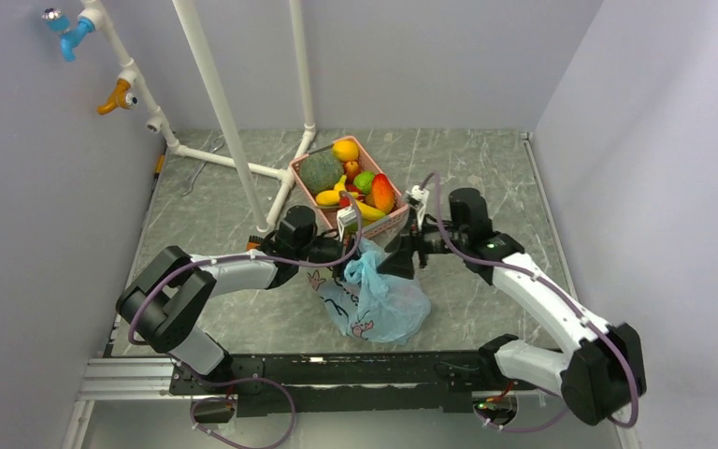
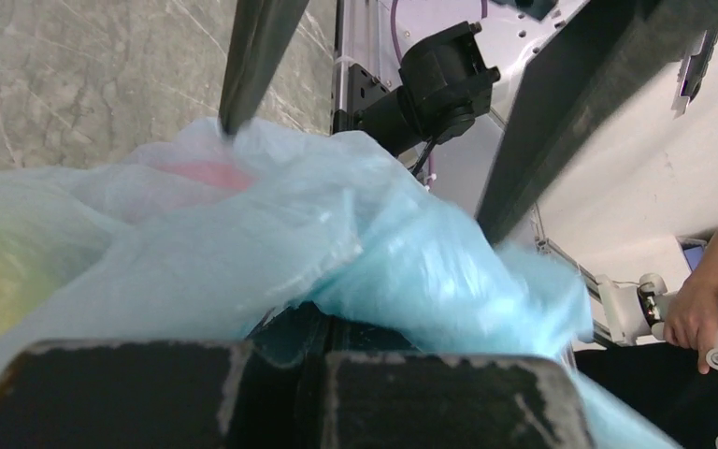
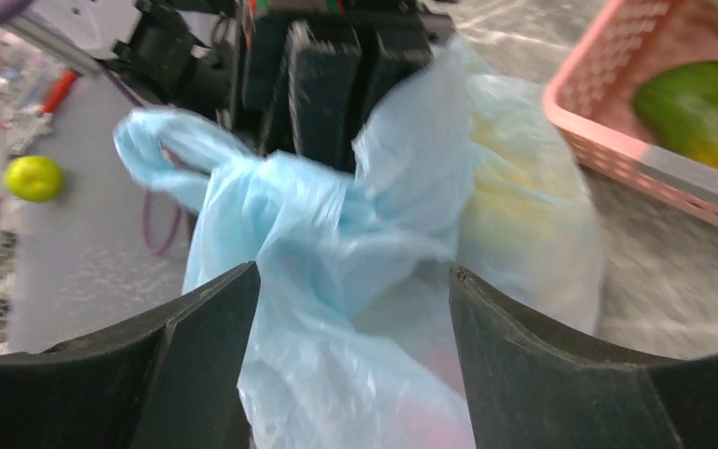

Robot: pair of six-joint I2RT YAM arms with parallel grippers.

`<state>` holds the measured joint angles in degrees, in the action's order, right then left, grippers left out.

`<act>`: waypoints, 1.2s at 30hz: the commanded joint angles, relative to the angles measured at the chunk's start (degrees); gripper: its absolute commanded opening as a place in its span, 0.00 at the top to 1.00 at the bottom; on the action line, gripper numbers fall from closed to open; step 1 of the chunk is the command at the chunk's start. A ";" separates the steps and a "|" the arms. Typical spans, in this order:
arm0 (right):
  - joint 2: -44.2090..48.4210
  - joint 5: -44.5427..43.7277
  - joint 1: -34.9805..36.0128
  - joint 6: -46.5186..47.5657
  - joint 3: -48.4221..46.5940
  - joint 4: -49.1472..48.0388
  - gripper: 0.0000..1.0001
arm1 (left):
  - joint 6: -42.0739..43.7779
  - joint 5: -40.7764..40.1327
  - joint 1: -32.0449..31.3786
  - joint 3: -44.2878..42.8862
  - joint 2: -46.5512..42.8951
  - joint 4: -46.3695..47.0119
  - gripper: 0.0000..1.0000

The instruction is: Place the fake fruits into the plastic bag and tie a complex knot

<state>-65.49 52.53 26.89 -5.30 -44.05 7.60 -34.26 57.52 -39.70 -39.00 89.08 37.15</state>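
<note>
Presently, the plastic bag point(image 1: 379, 299), light blue, is laid on the table point(image 1: 486, 178) between both arms, just beside the pink basket point(image 1: 383, 224). Its gathered film is pinched by the fully closed left gripper point(image 1: 348, 245). The bunched handle is straddled by the wide-spread right gripper point(image 3: 353, 281), and nothing is held. Fake fruits point(image 1: 351, 178) are heaped in the basket; a yellowish shape is seen through the bag's film.

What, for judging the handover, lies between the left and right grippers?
The bunched top of the plastic bag. The right wrist view shows it between the open fingers of the right gripper, with the left gripper shut on it behind.
</note>
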 commanded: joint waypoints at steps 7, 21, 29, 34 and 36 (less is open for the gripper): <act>9.09 3.58 -6.92 17.79 -1.11 25.97 0.18 | -4.11 0.75 0.87 -3.30 0.13 7.51 1.00; -3.49 -14.32 12.50 -11.08 4.64 -19.52 0.76 | -6.50 1.76 4.10 -3.73 1.17 8.47 1.00; 0.89 -15.25 15.81 -5.27 2.95 -14.03 0.59 | -3.20 2.01 6.13 0.92 -2.76 5.00 1.00; 12.09 -11.53 10.20 3.88 1.53 2.76 0.26 | -1.60 1.68 6.12 1.89 -4.28 3.33 1.00; 13.40 -8.26 5.26 6.49 -1.06 8.48 0.26 | -2.50 2.08 6.08 2.10 -3.75 4.49 1.00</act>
<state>-56.55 37.91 38.70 -6.46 -39.18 7.11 -38.09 60.27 -33.43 -37.50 86.19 41.21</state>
